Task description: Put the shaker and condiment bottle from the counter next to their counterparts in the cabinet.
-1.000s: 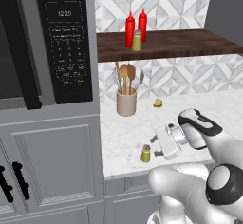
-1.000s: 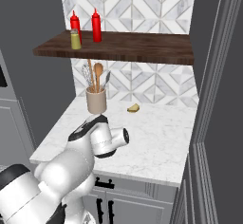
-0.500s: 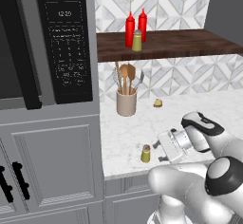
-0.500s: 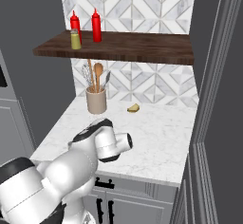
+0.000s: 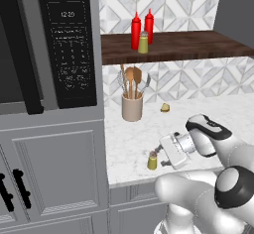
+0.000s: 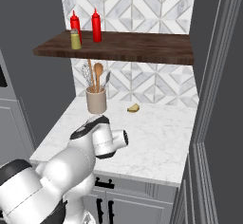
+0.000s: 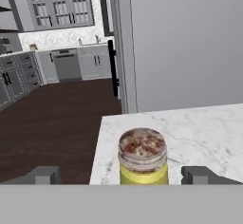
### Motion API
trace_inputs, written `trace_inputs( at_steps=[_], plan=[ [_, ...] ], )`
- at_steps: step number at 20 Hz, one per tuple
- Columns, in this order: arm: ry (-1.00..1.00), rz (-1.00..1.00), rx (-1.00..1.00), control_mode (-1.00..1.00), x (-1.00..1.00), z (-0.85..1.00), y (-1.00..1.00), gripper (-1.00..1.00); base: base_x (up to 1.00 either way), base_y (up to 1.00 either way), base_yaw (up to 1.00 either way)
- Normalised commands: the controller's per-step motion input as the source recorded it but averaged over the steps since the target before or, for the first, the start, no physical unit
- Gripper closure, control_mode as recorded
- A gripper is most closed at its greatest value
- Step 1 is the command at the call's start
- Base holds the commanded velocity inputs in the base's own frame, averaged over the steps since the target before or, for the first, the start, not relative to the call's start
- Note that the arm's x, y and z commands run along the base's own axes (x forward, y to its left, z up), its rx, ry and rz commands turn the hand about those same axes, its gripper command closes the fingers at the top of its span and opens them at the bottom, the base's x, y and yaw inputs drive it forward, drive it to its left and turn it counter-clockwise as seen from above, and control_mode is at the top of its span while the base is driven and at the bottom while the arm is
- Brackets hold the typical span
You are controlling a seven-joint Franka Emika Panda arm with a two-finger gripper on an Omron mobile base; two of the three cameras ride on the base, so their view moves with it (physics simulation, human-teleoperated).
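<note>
- My end effector (image 7: pixel 121 175) is wide open and holds nothing. In the hand view one finger tip sits on each side of the shaker (image 7: pixel 142 156), with a gap on both sides.
- In the left base view the shaker (image 5: pixel 153 160) stands upright near the front edge of the white surface (image 5: pixel 208 109), just left of my end effector (image 5: pixel 159 157).
- I think the shaker is small, light and hard. Its round side looks smooth, so it could slip or tip over if I bump it.
- I would grab it around the yellow body, below the grey cap, with the fingers level on both sides.
- It stands close to the edge, so a push could knock it off onto the floor.
- Up on the cabinet (image 5: pixel 198 43) shelf I see two red bottles (image 5: pixel 135 30) and another shaker (image 5: pixel 143 43) standing close together at the left end.
- A beige crock (image 5: pixel 132 107) with spoons stands far back on the surface, well apart from my shaker.
</note>
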Motion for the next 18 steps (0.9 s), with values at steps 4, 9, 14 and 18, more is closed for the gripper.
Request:
trace_inputs(
  at_steps=[4,9,14,18],
  plan=[
    [0.0,0.0,0.02,-1.0,0.01,-0.06,0.51,-1.0,0.0,0.0,0.0],
    [0.0,0.0,0.01,-1.0,0.0,-0.1,0.45,1.0,0.0,0.0,0.0],
    [0.0,0.0,0.02,-1.0,-0.02,-0.26,0.25,1.0,0.0,0.0,0.0],
    [0.05,0.0,0.05,-1.0,-0.05,-0.1,0.0,1.0,0.0,0.0,0.0]
  ],
)
